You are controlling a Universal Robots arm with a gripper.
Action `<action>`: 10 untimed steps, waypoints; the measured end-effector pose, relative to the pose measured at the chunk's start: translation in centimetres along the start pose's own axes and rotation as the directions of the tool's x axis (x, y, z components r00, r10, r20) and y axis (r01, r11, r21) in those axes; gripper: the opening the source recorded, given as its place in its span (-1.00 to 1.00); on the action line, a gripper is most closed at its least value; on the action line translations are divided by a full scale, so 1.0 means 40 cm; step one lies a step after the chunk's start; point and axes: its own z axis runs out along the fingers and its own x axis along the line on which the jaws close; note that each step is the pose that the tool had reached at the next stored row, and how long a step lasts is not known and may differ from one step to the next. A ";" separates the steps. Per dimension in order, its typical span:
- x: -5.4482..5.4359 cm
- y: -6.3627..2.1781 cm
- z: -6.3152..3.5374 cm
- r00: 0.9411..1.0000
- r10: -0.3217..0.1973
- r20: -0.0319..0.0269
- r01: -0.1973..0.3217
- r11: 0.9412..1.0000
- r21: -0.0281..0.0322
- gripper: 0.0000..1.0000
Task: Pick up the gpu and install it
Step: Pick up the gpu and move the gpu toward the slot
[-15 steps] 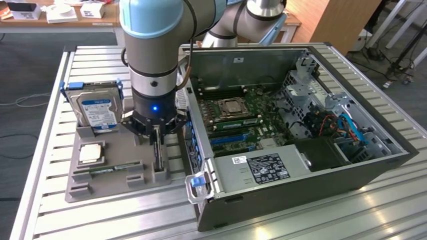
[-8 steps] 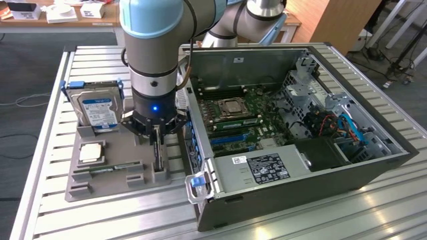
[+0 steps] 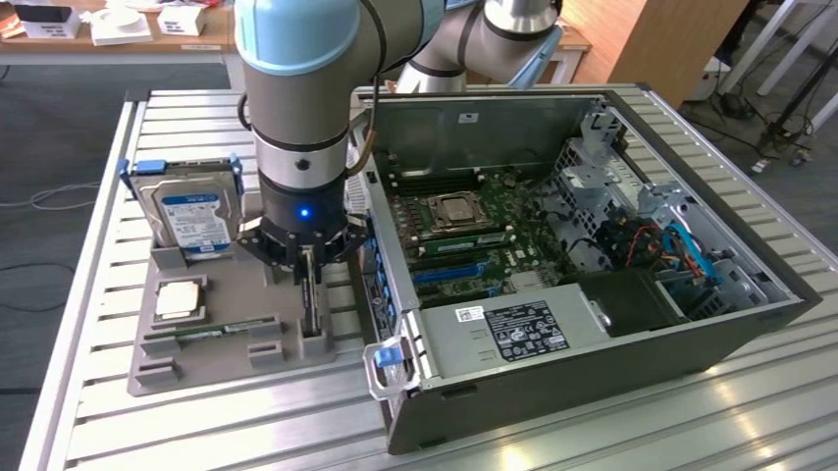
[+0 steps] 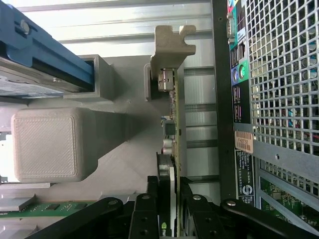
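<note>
My end effector (image 3: pixel 309 257) is down on the grey tray (image 3: pixel 210 368), which lies on the slatted worktop (image 3: pixel 654 422) toward its edge at the exterior view's left, just beside the open computer case (image 3: pixel 563 383). The gpu (image 3: pixel 312 309) stands on its long edge in a narrow slot at the side of the tray nearest the case. That upright pose leaves both flat faces free for me.

In the wrist view I see the gpu (image 4: pixel 174 114) edge-on, with my end effector (image 4: pixel 169 186) straddling it. One finger lies against each face, and as far as I can judge they are clamped onto the card. Its silver bracket (image 4: pixel 172 45) is at the far end, resting against a tray post. The card is not yet lifted and sits low in its slot.

The tray keeps each part in its own seat:
- The hard drive (image 3: pixel 192 218) leans upright in a cradle toward the far edge of the worktop.
- The processor (image 3: pixel 179 299) lies flat in a square recess.
- The memory stick (image 3: pixel 210 334) sits in a slim groove nearer the front edge.

The case lies on its side with the panel off, so the motherboard (image 3: pixel 485 231) faces up. The blue expansion slots (image 3: pixel 452 270) are on the board, and the power supply (image 3: pixel 524 329) fills the near end.
</note>
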 end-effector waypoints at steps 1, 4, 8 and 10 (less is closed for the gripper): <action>0.000 0.000 0.000 1.000 -0.003 0.000 0.003 1.000 0.000 -0.46; 0.000 0.000 0.000 1.000 -0.023 -0.001 0.023 1.000 0.001 -0.46; 0.000 0.000 0.000 0.999 -0.035 -0.001 0.035 0.999 0.001 -0.46; 0.000 0.000 0.000 0.999 -0.035 -0.002 0.035 0.999 0.001 -0.46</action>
